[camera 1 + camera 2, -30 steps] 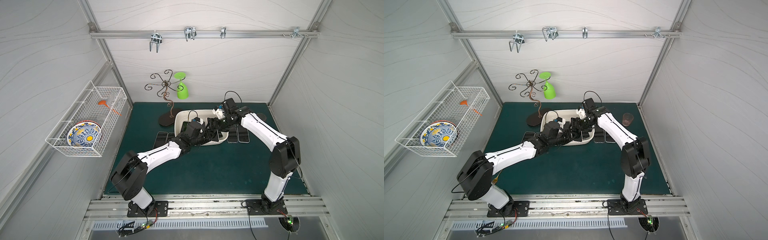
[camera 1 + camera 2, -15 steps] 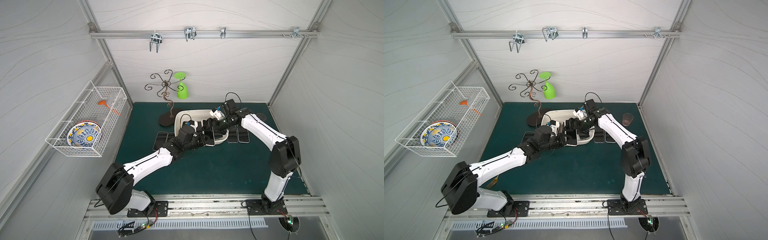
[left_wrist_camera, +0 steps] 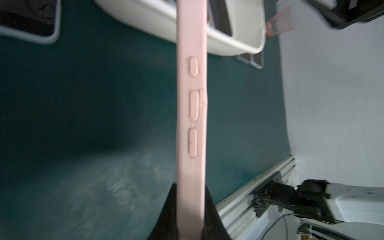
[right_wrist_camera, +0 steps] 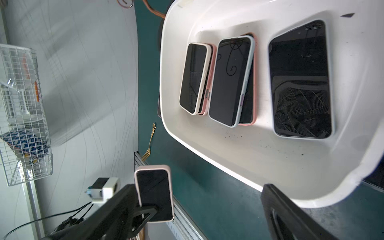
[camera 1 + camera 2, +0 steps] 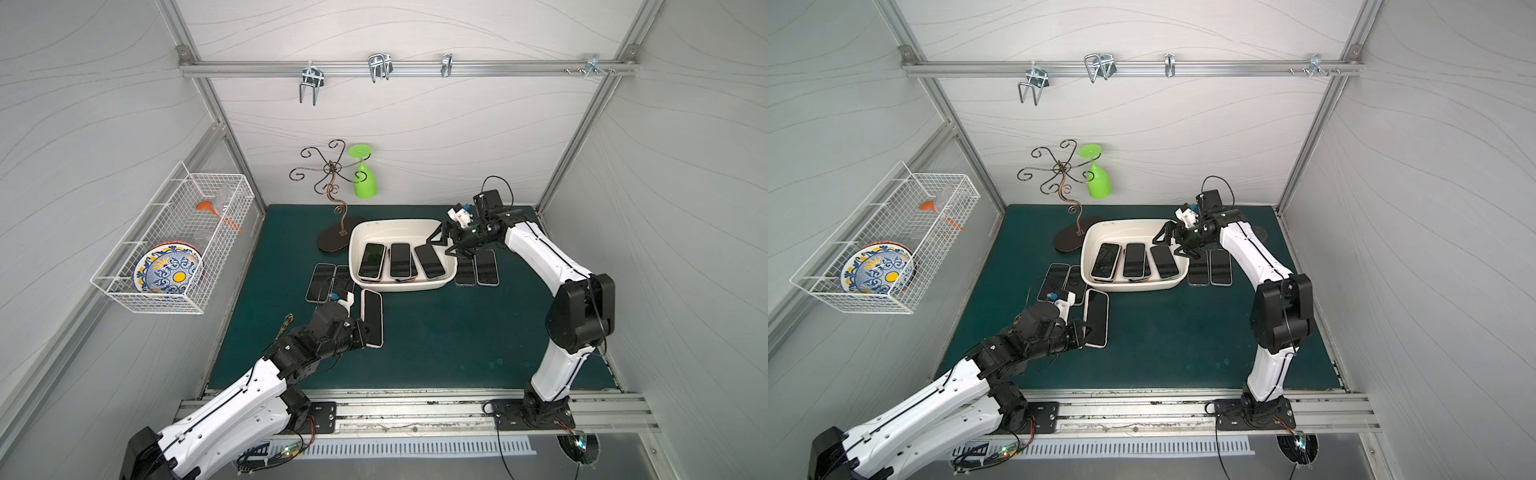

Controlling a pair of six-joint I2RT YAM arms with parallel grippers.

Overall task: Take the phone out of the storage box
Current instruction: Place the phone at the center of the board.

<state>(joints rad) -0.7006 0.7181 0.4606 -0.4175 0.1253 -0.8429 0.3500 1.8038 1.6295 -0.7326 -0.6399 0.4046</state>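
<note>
My left gripper [image 5: 366, 332] is shut on the lower end of a pink-cased phone [image 5: 372, 318], held above the green mat in front of the storage box. In the left wrist view the phone's pink side edge [image 3: 192, 104] runs out from between the jaws. The cream-white storage box [image 5: 355, 249] sits mid-back and holds several phones, three dark screens on top [image 5: 371, 260] [image 5: 400, 260] [image 5: 430, 262]. My right gripper [image 5: 439, 246] hangs open over the box's right end, holding nothing. Both top views show this: the held phone [image 5: 1096, 318], the box [image 5: 1088, 253], the right gripper [image 5: 1167, 246].
Two phones [image 5: 328, 282] lie on the mat left of the box and two more [image 5: 476, 270] right of it. A wire stand [image 5: 332, 174] with a green glass [image 5: 365, 183] stands behind. A wire basket [image 5: 174, 241] hangs on the left wall. A gold fork [image 5: 284, 324] lies front left.
The left arm has drawn back from the box toward the front left, carrying the pink-cased phone. The right gripper has opened wider and stays at the box's right end.
</note>
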